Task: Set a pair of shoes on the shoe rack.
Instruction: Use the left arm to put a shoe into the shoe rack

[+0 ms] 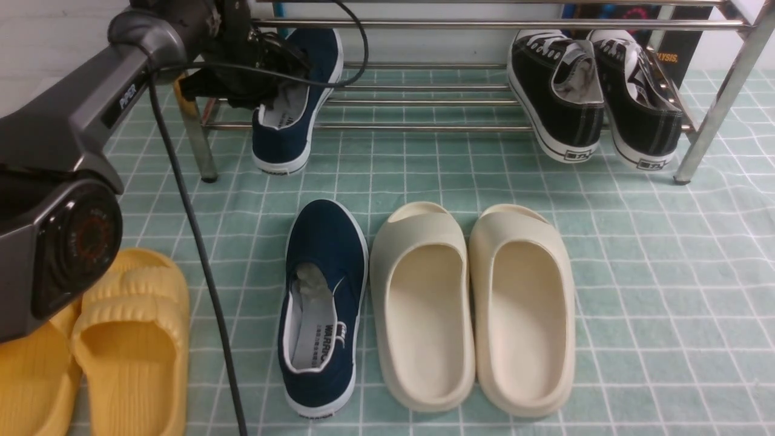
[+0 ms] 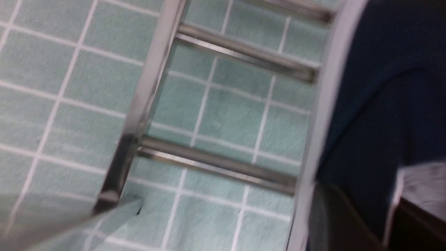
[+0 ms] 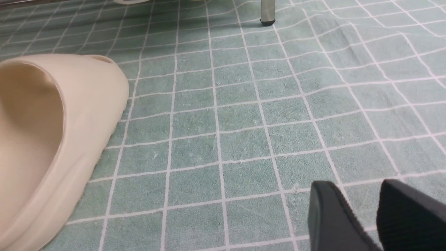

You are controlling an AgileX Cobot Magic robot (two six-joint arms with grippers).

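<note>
Your left gripper (image 1: 272, 85) is at the navy shoe (image 1: 300, 109) on the shoe rack (image 1: 424, 127), with its jaws nearly closed. The other navy shoe (image 1: 324, 303) sits on the mat (image 1: 636, 272), and your right gripper (image 3: 359, 188) is spread and empty.

- The shiny chrome-steel shoe rack (image 1: 424, 127) is showing bare bars between its navy canvas slip-on (image 1: 318, 72) and the black lace-up sneakers (image 1: 557, 91).
- The grey left arm (image 1: 72, 121) and black cable (image 1: 203, 254) are crowding its left end.
- The floor's navy slip-on (image 1: 327, 242) is lying just beside the cream foam slides (image 1: 424, 303); the green checked cloth (image 1: 666, 290) right of them is lying open.
</note>
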